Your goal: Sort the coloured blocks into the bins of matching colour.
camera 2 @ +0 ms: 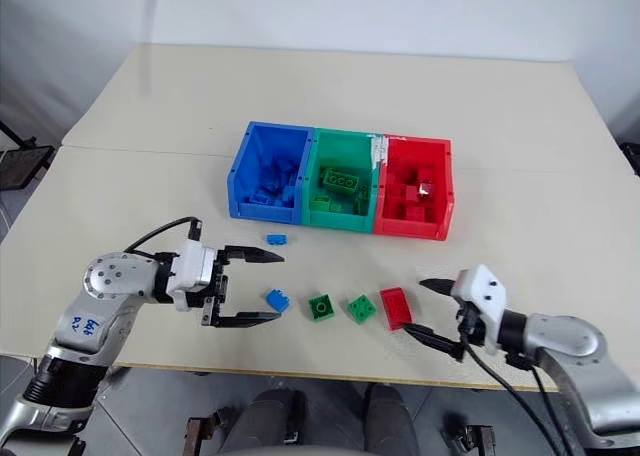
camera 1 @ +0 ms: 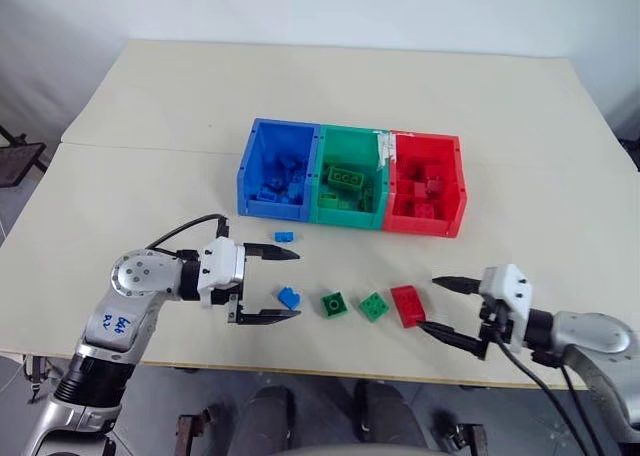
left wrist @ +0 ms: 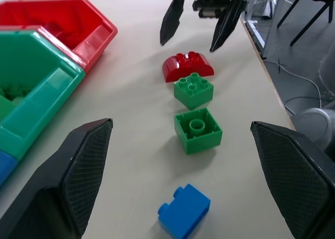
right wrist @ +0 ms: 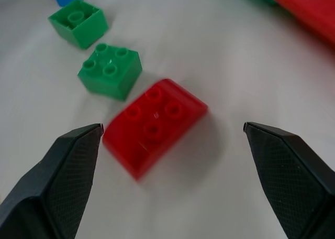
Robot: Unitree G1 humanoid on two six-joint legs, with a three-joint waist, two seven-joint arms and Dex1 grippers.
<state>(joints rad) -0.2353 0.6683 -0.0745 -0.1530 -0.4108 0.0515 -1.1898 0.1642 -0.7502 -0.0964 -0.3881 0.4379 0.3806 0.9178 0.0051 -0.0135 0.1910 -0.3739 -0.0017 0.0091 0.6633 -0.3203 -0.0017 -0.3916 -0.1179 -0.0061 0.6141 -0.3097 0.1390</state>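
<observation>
Five loose blocks lie on the worktop at six o'clock of the bins (camera 1: 350, 181), and we have both pincers spread wide and empty. Our right pincer (camera 1: 440, 304) sits level with the red block (camera 1: 407, 305), which lies just off its fingertips at nine o'clock; one finger is near touching it, the other well apart. Our left pincer (camera 1: 279, 287) brackets the near blue block (camera 1: 289, 297) — that brick lies between its two fingers, untouched. A second blue block (camera 1: 284, 236) rests at twelve o'clock of it, nearer the blue bin (camera 1: 246, 171). Two green blocks (camera 1: 334, 304) (camera 1: 374, 306) stand between the blue and the red, close together.

As we judge it, the step is the reach onto the red block. We should slide on until the brick sits midway between the fingers, then close squarely across its flat sides — its rounded top would likely slip. We should keep clear of the neighbouring green block, which a wide finger could nudge.
</observation>
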